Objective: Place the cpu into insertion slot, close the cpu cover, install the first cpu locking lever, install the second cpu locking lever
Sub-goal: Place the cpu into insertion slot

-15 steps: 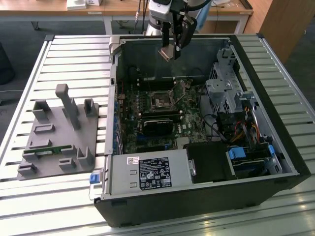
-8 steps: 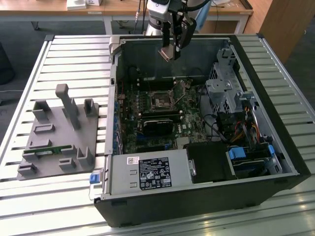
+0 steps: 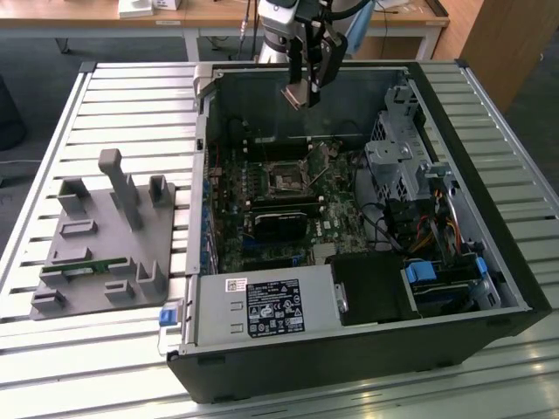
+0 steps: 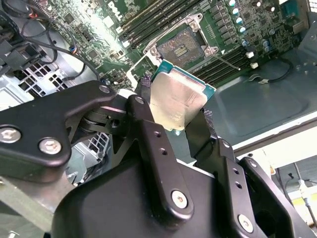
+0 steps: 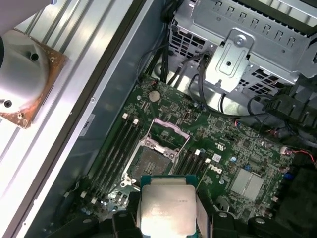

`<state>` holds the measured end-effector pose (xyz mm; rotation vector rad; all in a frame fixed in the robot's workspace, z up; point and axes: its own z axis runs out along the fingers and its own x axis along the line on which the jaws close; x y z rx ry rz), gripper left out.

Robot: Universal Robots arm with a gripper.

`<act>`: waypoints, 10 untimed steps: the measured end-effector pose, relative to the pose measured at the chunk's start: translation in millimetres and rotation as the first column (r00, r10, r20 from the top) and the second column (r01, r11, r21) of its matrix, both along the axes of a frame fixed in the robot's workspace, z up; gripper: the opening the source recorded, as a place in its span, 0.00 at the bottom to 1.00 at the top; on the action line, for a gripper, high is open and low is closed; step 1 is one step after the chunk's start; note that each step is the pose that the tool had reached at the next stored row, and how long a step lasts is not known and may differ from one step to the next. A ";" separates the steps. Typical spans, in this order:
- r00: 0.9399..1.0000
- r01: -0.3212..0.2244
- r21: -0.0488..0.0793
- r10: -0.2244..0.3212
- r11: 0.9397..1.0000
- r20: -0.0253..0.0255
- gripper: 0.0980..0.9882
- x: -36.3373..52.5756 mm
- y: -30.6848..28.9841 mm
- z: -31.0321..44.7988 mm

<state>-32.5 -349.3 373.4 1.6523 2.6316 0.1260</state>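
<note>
Arm hangs high over the open case (image 3: 454,288), claw (image 3: 300,94) pointing down and clamped on the cpu (image 5: 166,207) by its edges; the slot (image 5: 150,161) sits uncovered well below.

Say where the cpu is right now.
In both wrist views the cpu sits clamped in the gripper, hanging above the motherboard just short of the empty insertion slot, apart from it.
</note>
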 end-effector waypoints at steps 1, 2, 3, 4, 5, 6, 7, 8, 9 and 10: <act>1.000 0.005 0.000 -0.005 1.000 0.000 0.48 0.0 0.0 -0.1; 1.000 0.009 0.000 -0.009 1.000 0.000 0.48 0.0 0.0 -0.1; 1.000 0.015 0.000 -0.015 1.000 0.000 0.48 0.0 0.0 -0.1; 1.000 0.019 0.000 -0.019 1.000 0.000 0.48 0.0 0.0 -0.2; 1.000 0.027 0.000 -0.027 1.000 0.000 0.48 -0.2 0.1 -0.6; 0.999 0.037 0.000 -0.037 0.999 0.000 0.48 -0.4 0.1 -0.9; 0.999 0.047 0.000 -0.047 0.999 0.000 0.48 -0.4 0.0 -1.2; 0.998 0.058 -0.001 -0.058 0.998 0.000 0.48 -0.5 0.0 -1.7; 0.998 0.070 -0.001 -0.070 0.998 0.000 0.48 -0.5 0.0 -2.1; 0.996 0.085 -0.001 -0.085 0.996 0.000 0.48 -0.5 0.0 -2.5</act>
